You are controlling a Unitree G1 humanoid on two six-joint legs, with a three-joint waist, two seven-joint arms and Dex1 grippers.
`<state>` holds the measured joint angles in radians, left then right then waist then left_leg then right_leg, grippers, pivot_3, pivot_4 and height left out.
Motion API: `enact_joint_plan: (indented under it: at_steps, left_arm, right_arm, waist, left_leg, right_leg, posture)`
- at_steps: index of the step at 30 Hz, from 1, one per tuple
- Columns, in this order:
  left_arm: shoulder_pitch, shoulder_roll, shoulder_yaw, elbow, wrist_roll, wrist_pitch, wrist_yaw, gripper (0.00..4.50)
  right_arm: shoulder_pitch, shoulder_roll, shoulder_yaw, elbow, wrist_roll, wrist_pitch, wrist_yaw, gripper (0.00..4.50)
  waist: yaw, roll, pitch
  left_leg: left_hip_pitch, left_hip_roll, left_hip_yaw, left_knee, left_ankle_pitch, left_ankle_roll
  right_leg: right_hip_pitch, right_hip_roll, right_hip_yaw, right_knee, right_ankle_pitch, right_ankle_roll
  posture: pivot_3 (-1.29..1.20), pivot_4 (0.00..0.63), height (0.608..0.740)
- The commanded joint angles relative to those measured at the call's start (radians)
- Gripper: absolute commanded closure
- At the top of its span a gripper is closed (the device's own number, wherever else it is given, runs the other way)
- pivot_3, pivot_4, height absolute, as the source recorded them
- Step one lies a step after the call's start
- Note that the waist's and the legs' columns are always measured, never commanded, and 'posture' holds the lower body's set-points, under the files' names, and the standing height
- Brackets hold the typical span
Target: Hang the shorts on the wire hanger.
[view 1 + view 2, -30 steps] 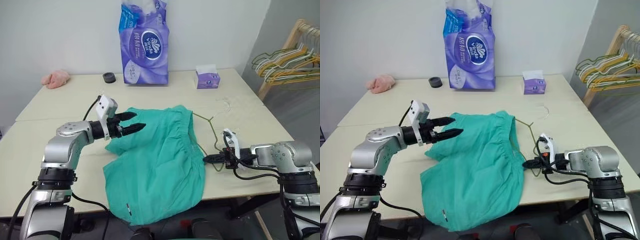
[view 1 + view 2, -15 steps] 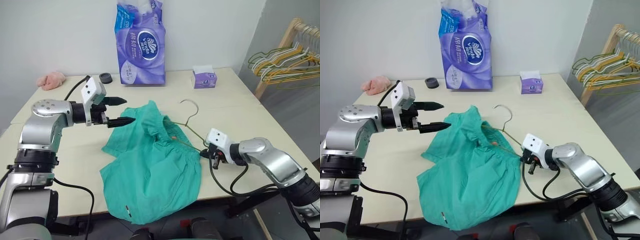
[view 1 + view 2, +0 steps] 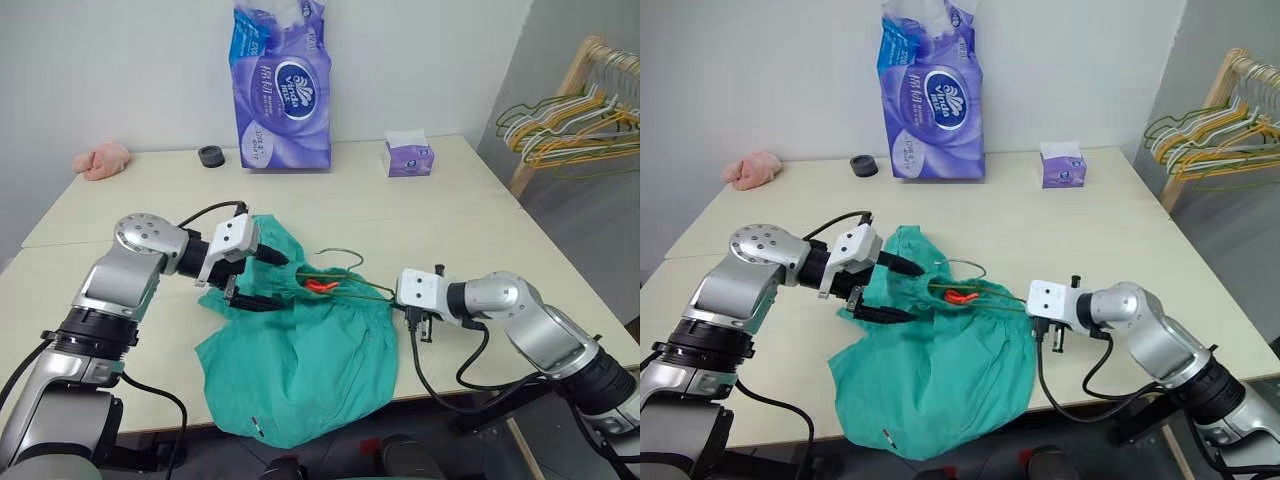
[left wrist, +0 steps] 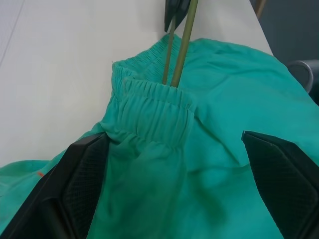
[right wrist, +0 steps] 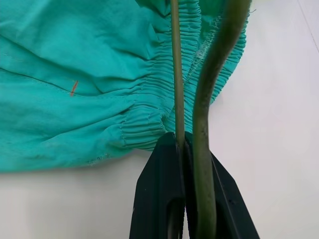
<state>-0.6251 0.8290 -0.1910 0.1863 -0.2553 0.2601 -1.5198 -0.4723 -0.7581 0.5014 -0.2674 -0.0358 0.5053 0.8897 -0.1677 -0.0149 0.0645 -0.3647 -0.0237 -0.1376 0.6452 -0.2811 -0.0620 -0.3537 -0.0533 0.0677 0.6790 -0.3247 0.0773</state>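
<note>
Threading step: right gripper (image 5: 182, 149) fingers pinch the wire hanger (image 3: 985, 293) (already inside the waistband); left gripper (image 3: 887, 290) fingers gape around the shorts (image 3: 940, 370); next, close on the waistband.

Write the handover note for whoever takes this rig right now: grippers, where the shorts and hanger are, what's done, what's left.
Left gripper: open, fingers straddling the gathered waistband of the shorts, not gripping.
Right gripper: shut on the wire hanger, holding it by one end at the shorts' edge.
Shorts lie mostly flat on the table, waistband bunched up toward the left gripper.
Hanger runs into the waistband opening; its hook sticks up above the cloth.
Done: hanger gripped and partly threaded into the waist.
Left: grip the waistband, work the shorts onto the hanger, then lift to check they hang.
</note>
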Motion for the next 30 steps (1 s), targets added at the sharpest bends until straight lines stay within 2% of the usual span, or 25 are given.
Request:
enact_joint_plan:
  at_steps: [1,3,6,10,19,25,28,30]
  left_arm:
    - [0.01,0.01,-0.02,-0.008,0.036,-0.026,-0.004,0.02]
    - [0.015,0.004,-0.03,0.007,0.065,-0.053,0.011,0.02]
    - [0.028,0.007,-0.045,0.034,0.105,-0.101,0.023,0.57]
    - [0.03,-0.012,-0.04,0.079,0.131,-0.158,0.052,1.73]
    - [0.028,-0.045,-0.025,0.092,0.118,-0.156,0.084,4.37]
    - [0.029,-0.046,-0.016,0.102,0.114,-0.157,0.085,4.45]
    - [0.028,-0.047,-0.011,0.108,0.116,-0.159,0.092,4.5]
    - [0.028,-0.047,-0.011,0.11,0.116,-0.16,0.094,4.5]
  right_arm:
    - [-0.029,0.017,-0.032,-0.027,-0.014,-0.023,0.013,4.5]
    - [-0.03,0.021,-0.038,-0.03,-0.018,-0.023,0.018,4.5]
    - [-0.028,0.027,-0.047,-0.045,-0.024,-0.024,0.026,4.5]
    - [-0.024,0.031,-0.06,-0.067,-0.021,-0.019,0.03,4.5]
    - [-0.008,0.027,-0.072,-0.108,-0.009,-0.074,0.048,4.5]
    - [0.005,-0.031,-0.113,-0.09,-0.012,-0.168,0.101,4.5]
    - [0.008,-0.098,-0.153,-0.035,-0.029,-0.223,0.125,3.75]
    - [0.012,-0.115,-0.172,-0.016,-0.028,-0.242,0.124,3.09]
  waist:
    - [0.0,0.0,0.0]
    - [0.0,0.0,0.0]
    - [0.0,0.0,0.0]
    - [0.0,0.0,0.0]
    - [-0.001,0.0,0.0]
    - [0.0,0.0,0.0]
    - [0.0,0.0,0.0]
    - [0.0,0.0,0.0]
  left_leg:
    - [0.0,0.0,0.0,0.0,0.0,0.0]
    - [0.0,0.0,0.0,0.0,0.0,0.0]
    - [0.0,0.0,0.0,0.0,0.0,0.0]
    - [0.0,0.0,-0.001,0.0,0.0,0.0]
    - [0.0,0.0,-0.001,0.0,0.0,0.0]
    - [0.0,0.0,-0.001,0.0,0.0,0.0]
    - [0.0,0.0,-0.001,0.0,0.0,0.0]
    - [0.0,0.0,-0.001,0.001,0.0,0.0]
  right_leg:
    - [0.0,0.0,0.0,0.0,0.0,0.0]
    - [0.0,0.0,0.0,0.0,0.0,0.0]
    - [0.0,0.0,0.0,0.0,0.0,0.0]
    - [0.0,0.0,0.0,0.0,0.0,0.0]
    - [0.0,0.0,0.0,0.0,0.0,0.0]
    - [0.0,-0.001,0.0,0.0,0.0,0.0]
    - [0.0,-0.001,-0.001,0.001,0.0,0.0]
    - [0.001,-0.001,-0.001,0.0,0.0,0.0]
  posture:
    - [-0.17,0.01,0.74]
    - [-0.17,0.01,0.74]
    - [-0.18,0.012,0.74]
    - [-0.18,0.013,0.74]
    - [-0.18,0.014,0.74]
    - [-0.18,0.014,0.74]
    - [-0.18,0.013,0.74]
    - [-0.18,0.013,0.74]
